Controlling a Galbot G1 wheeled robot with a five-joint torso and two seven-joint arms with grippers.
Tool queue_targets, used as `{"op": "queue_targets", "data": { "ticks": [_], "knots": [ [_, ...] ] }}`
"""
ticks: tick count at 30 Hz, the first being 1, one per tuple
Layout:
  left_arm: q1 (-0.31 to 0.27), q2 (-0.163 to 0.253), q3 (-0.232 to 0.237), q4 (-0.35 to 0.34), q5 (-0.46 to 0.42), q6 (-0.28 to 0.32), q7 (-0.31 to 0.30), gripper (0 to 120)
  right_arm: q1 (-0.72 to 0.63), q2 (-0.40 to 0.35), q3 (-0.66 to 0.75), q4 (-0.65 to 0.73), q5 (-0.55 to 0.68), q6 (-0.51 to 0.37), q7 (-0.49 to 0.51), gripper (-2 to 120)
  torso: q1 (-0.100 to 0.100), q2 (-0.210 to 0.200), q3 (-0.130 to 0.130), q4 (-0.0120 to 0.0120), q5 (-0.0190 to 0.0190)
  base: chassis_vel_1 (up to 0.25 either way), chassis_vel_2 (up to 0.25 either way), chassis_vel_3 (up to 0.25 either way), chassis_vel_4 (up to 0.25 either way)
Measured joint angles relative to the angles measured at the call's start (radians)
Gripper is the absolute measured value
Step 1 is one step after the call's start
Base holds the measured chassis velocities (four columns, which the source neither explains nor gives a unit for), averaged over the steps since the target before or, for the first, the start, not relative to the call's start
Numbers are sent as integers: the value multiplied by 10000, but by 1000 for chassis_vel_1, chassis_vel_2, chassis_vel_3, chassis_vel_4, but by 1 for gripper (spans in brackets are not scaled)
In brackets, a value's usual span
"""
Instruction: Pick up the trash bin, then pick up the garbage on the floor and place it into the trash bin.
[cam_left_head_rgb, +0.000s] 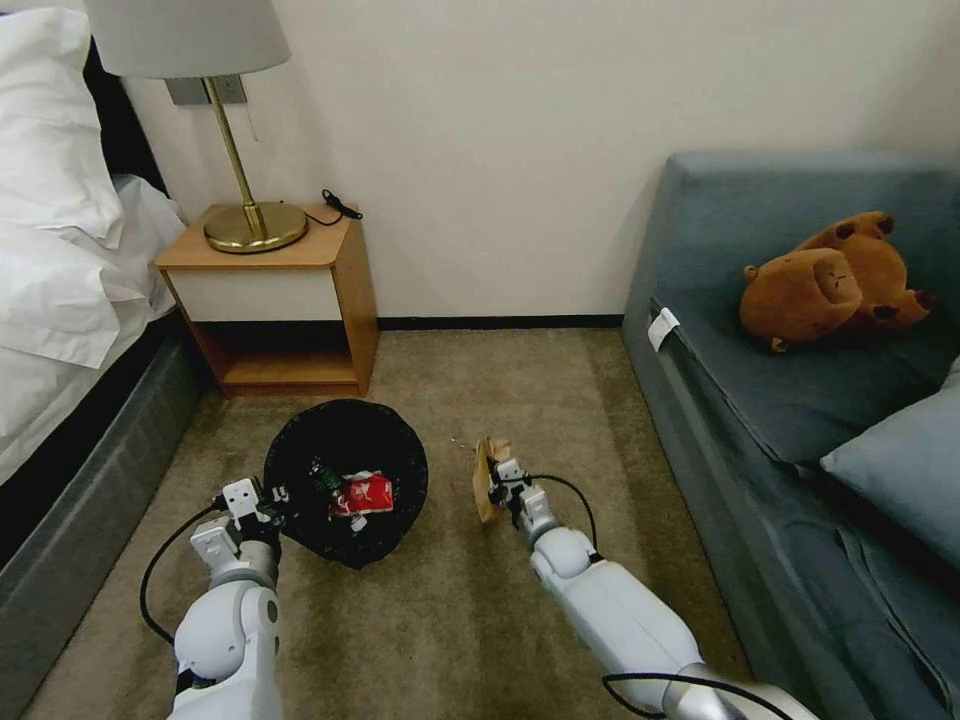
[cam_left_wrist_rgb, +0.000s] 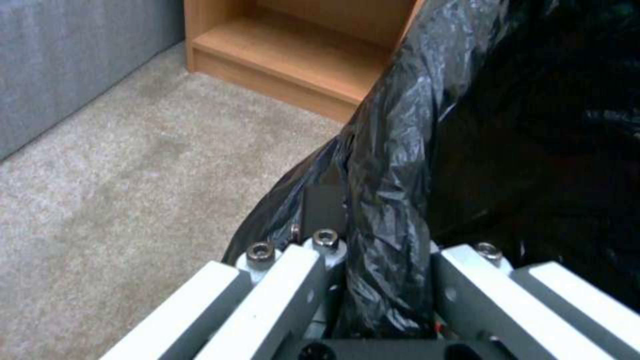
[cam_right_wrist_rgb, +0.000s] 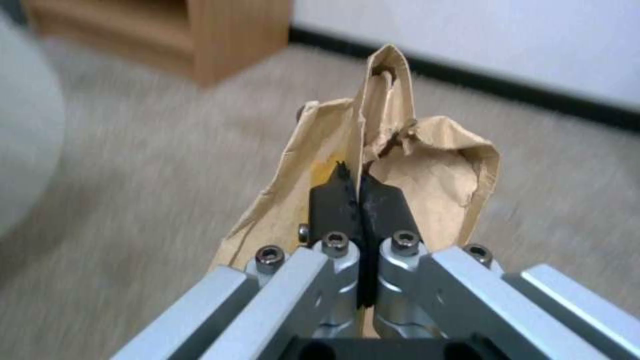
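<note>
Two arms are both busy at once, and from where I'm standing it goes like this, left to right. Far left there's the bed (cam_left_head_rgb: 60, 230) with white sheets, then a wooden nightstand (cam_left_head_rgb: 275, 300) against the wall with a brass lamp (cam_left_head_rgb: 240, 150) on top and its lower shelf open. Held up over the tan carpet (cam_left_head_rgb: 450, 620) just in front of the nightstand is the trash bin (cam_left_head_rgb: 345, 480), mouth wide and the crinkly black bag (cam_left_wrist_rgb: 413, 165) draped over its rim. Inside it I can see a crumpled red-and-white wrapper (cam_left_head_rgb: 364, 494) lying near the middle, and just to its left a small bottle with a green label (cam_left_head_rgb: 322, 477), both down in the liner. The left gripper (cam_left_head_rgb: 272, 497) is at the bin's near-left edge, fingers pinched onto the rim with the bag plastic bunched between them; the left wrist view shows the liner squeezed right in the gap. A bit to the right of the bin, apart from it, the right gripper (cam_left_head_rgb: 494, 487) has its dark fingertips (cam_right_wrist_rgb: 333, 200) pressed together on a tan paper scrap (cam_right_wrist_rgb: 433, 170), which sticks up creased and folded past the fingers, over the carpet rather than over the bin. Whether the scrap touches the floor I honestly can't tell. Over on the right there's a blue-grey sofa (cam_left_head_rgb: 780, 400) with a brown plush toy (cam_left_head_rgb: 830, 280) flopped on the seat.
</note>
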Motion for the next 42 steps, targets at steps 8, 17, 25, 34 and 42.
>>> {"op": "queue_targets", "data": {
  "ticks": [8,17,25,34,42],
  "knots": [
    [-22,0,118,171,-40,-68,11,1,-30,-156,270,1450,-389,238,708,0,0,0,0,0,-1,0,0,0,0],
    [10,0,97,344,-70,-126,22,1,75,163,571,1763,-1481,1206,1148,0,0,0,-1,0,0,0,0,0,0],
    [-31,0,117,348,-93,-130,27,1,300,473,10,2194,-2007,1865,1495,0,0,0,0,0,-1,0,0,0,0],
    [-18,0,144,262,-62,-87,12,1,446,880,-1376,3258,-1630,2162,1805,0,0,0,0,1,-2,0,0,0,0],
    [-21,0,162,189,-75,30,-53,1,405,1122,-2144,3648,-1685,2042,1854,0,0,0,-1,2,-1,0,0,0,0]
  ]
}}
